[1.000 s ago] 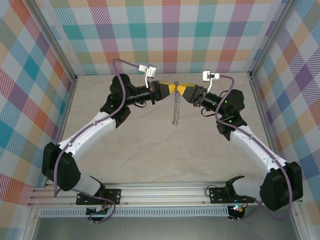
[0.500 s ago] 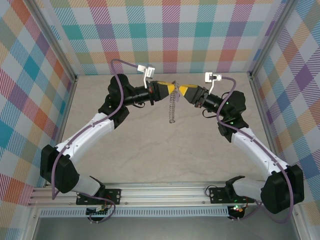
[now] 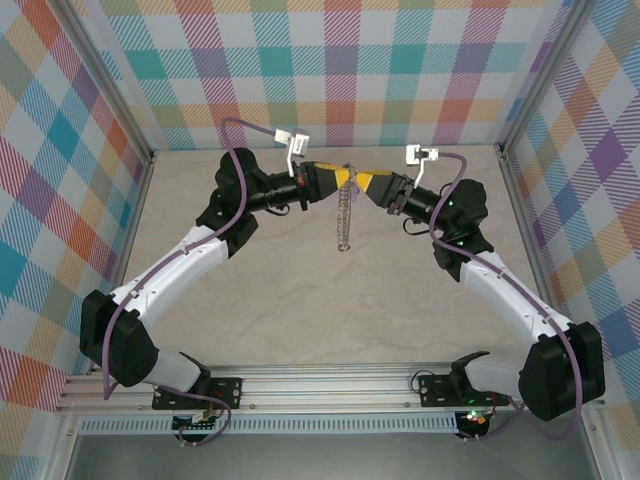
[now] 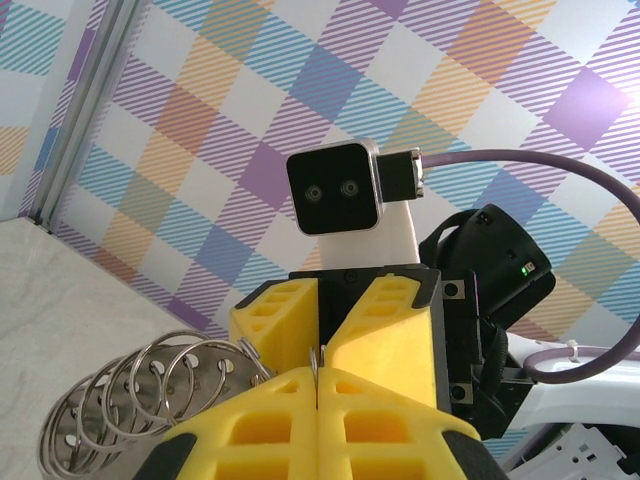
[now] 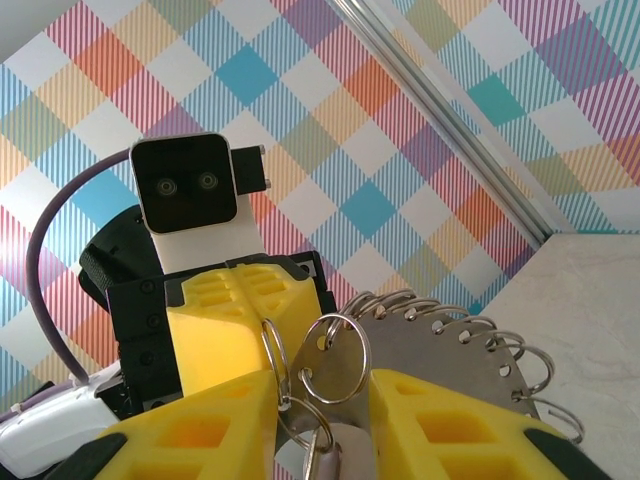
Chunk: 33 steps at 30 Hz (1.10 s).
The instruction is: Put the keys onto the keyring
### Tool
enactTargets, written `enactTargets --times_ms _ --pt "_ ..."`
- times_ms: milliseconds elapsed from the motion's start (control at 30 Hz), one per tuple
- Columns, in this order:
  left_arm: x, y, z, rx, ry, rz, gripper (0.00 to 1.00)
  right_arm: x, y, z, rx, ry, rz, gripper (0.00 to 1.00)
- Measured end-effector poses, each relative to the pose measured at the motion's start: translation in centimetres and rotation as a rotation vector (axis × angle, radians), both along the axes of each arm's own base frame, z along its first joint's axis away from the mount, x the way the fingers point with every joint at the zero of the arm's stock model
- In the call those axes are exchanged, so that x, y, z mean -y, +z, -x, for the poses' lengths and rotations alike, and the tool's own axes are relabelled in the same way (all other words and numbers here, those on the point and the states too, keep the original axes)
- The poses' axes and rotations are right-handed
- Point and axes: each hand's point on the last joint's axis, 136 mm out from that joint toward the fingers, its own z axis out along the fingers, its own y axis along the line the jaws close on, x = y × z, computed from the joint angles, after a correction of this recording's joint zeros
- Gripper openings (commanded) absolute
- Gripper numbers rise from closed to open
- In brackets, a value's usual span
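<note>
The keyring (image 3: 344, 215) is a narrow metal strip with a row of wire rings. It hangs in the air above the far middle of the table (image 3: 300, 300), its top end caught where the two grippers meet and its lower end free.

The left gripper (image 3: 346, 176) has its yellow fingers pressed flat together, and a thin loop of ring wire is nipped in the seam at their tips. The right gripper (image 3: 358, 180) faces it tip to tip. Its jaws stand partly apart, open around the rings at the strip's end.

A second ago the meeting point and the hanging strip were a little further right, and both have since drifted slightly left. Over the last half second the strip barely moves. The camera on the right wrist has eased a touch to the left.

From above, the strip reads only as a thin dangling chain. The left wrist view shows the seam of its own shut fingers and the rings fanning out low on the left. The right wrist view shows the punched strip curving off to the right, two split rings between its fingers, and a small lilac-grey piece (image 5: 335, 445) hanging below them. That piece is cropped too much to tell whether it is the key.
</note>
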Motion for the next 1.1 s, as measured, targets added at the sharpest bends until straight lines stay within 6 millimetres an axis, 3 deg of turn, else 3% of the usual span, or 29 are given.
enactTargets --times_ms 367,700,867,1033,1100 --pt "0.0 0.0 0.0 0.000 0.000 0.000 0.00 -0.3 0.7 0.4 0.020 0.013 -0.007 0.29" --pt "0.0 0.0 -0.1 -0.001 0.005 0.000 0.00 -1.3 0.5 0.1 0.008 0.042 -0.014 0.22" --pt "-0.1 0.0 -0.2 -0.002 0.013 0.001 0.00 -1.4 0.8 0.3 0.014 0.048 -0.024 0.01" --pt "-0.1 0.0 -0.4 -0.003 0.022 0.002 0.00 -1.4 0.8 0.2 0.019 0.043 -0.026 0.00" --pt "-0.1 -0.2 -0.5 -0.007 0.031 -0.004 0.14 -1.4 0.6 0.1 0.017 0.037 -0.019 0.00"
